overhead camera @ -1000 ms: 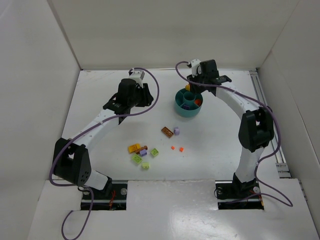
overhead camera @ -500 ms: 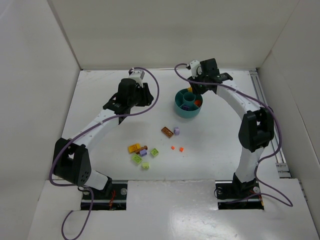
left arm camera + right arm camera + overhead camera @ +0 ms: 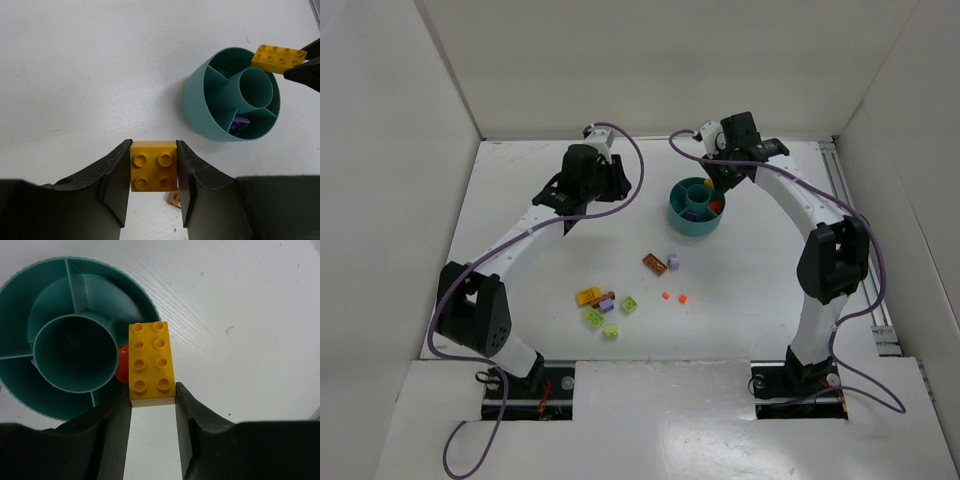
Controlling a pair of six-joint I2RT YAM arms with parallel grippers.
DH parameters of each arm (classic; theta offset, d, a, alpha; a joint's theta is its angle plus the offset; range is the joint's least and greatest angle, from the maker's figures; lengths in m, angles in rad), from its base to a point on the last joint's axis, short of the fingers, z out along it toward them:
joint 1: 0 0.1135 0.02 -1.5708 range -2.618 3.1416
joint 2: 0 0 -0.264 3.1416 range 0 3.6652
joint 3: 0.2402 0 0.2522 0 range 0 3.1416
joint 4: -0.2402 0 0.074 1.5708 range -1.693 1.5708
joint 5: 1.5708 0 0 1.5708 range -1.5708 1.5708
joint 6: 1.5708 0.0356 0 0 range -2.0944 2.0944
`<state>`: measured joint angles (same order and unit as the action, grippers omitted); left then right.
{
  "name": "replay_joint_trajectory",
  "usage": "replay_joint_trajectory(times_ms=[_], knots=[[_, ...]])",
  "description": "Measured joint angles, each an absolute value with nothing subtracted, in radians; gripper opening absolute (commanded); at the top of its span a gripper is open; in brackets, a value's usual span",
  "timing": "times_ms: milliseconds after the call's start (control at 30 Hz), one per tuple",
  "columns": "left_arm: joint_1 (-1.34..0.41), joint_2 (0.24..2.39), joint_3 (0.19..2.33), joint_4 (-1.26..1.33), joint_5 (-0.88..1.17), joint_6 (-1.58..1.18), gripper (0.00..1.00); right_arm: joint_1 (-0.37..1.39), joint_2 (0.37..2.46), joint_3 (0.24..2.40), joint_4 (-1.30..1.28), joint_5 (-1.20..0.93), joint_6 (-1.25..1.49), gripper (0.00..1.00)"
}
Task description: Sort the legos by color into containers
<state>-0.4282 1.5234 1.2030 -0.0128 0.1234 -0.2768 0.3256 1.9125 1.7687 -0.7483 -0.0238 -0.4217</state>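
Jaws of right gripper (image 3: pixel 152 396) clamp long yellow brick (image 3: pixel 151 360), long axis straight out from them, hanging over the teal dish (image 3: pixel 197 107) rim just right of the centre cup (image 3: pixel 75 352), so right arm looks nearer to drop; left gripper (image 3: pixel 153 150) clamps square yellow brick (image 3: pixel 153 172), dish well apart at upper right of its view. Counts: one dish, two held bricks, one lilac piece (image 3: pixel 240 124) and one orange-red round piece (image 3: pixel 121 364) inside, roughly nine loose bricks (image 3: pixel 630 305) on table (image 3: pixel 750 290)

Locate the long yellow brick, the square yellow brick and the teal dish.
long yellow brick (image 3: pixel 151 360): right wrist view, studded top face.
square yellow brick (image 3: pixel 153 166): left wrist view, top face centre.
teal dish (image 3: pixel 197 107): left wrist view, ribbed outer wall.
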Motion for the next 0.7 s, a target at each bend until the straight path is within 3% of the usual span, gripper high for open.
replay_joint_trajectory(times_ms=[700], knots=[[-0.390, 1.633, 1.375, -0.136, 0.132, -0.255, 0.00, 0.342, 2.011, 1.874, -0.748, 0.020, -0.436, 0.11]])
